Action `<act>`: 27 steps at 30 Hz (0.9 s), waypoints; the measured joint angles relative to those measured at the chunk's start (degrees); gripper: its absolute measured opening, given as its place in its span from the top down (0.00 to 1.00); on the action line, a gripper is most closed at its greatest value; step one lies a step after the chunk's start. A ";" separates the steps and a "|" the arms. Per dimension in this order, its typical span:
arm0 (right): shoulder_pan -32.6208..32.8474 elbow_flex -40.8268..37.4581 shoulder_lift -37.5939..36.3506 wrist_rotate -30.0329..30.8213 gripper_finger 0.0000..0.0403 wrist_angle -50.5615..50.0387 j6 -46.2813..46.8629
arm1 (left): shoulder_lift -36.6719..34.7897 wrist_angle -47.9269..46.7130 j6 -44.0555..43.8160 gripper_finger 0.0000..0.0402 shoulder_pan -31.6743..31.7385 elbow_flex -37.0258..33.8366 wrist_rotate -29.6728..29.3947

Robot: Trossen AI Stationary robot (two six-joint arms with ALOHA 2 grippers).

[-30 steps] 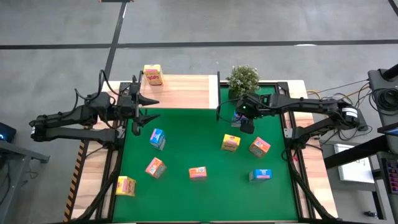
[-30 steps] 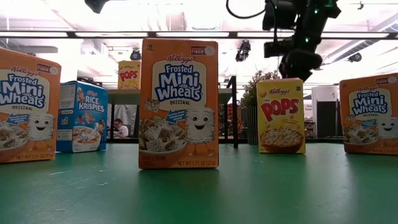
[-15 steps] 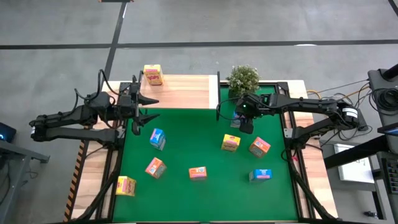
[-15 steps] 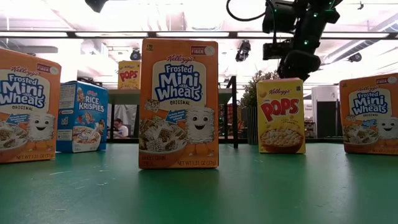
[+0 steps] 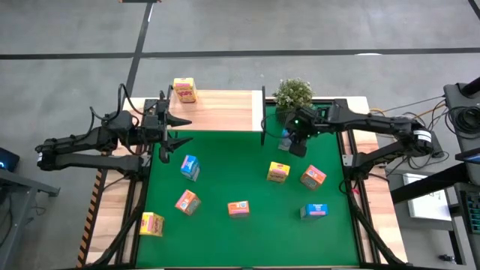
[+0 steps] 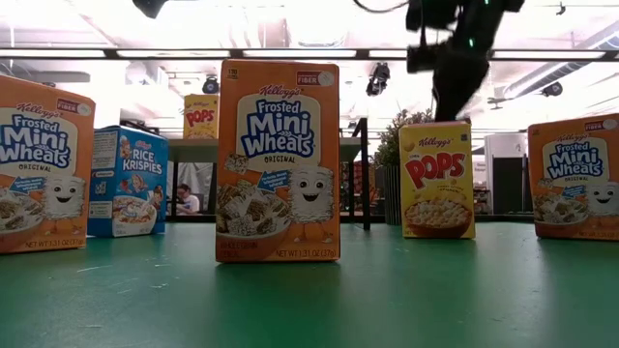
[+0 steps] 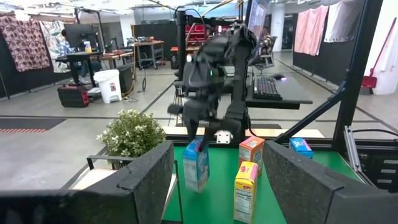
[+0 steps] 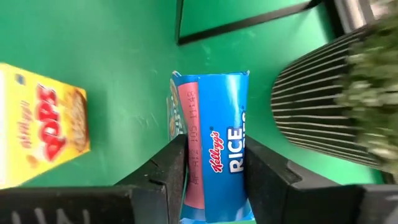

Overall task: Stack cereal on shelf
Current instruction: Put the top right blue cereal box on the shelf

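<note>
The right gripper (image 5: 289, 142) has its two fingers (image 8: 166, 168) clamped on the sides of a blue cereal box (image 8: 213, 143), over the far right part of the green mat (image 5: 225, 172), just beside the potted plant (image 5: 292, 94). From across the table, the box (image 7: 196, 165) looks lifted off the mat, hanging below the arm, though that view is blurred.

The left gripper (image 5: 178, 129) hangs over the far left edge of the mat with its fingers spread and nothing between them, close to the wooden shelf (image 5: 225, 110).

One yellow box (image 5: 184, 91) stands on the left end of the shelf. On the mat, another blue box (image 5: 190, 166) lies left of centre, an orange box (image 5: 187, 201) nearer than that, and a yellow box (image 5: 152, 223) at the near left corner. An orange box (image 5: 238, 208) sits near the middle. To the right are a yellow box (image 5: 277, 172) and an orange box (image 5: 313, 177) close together, and a blue box (image 5: 314, 211) nearer the front.
</note>
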 joint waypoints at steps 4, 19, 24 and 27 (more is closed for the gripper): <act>0.00 8.21 -0.07 -1.24 0.68 -6.06 2.24 | 0.00 -0.11 0.09 0.42 0.01 0.00 0.02; 1.09 25.38 1.99 -1.34 0.67 -7.31 6.18 | 0.07 -0.13 0.55 0.42 0.02 0.00 0.02; 1.31 30.18 9.16 -1.40 0.67 -6.31 3.99 | 0.07 -0.11 1.58 0.42 0.02 0.01 0.03; 1.40 36.18 14.52 -1.52 0.67 -7.18 1.07 | 0.04 -0.11 1.60 0.42 0.00 0.01 0.04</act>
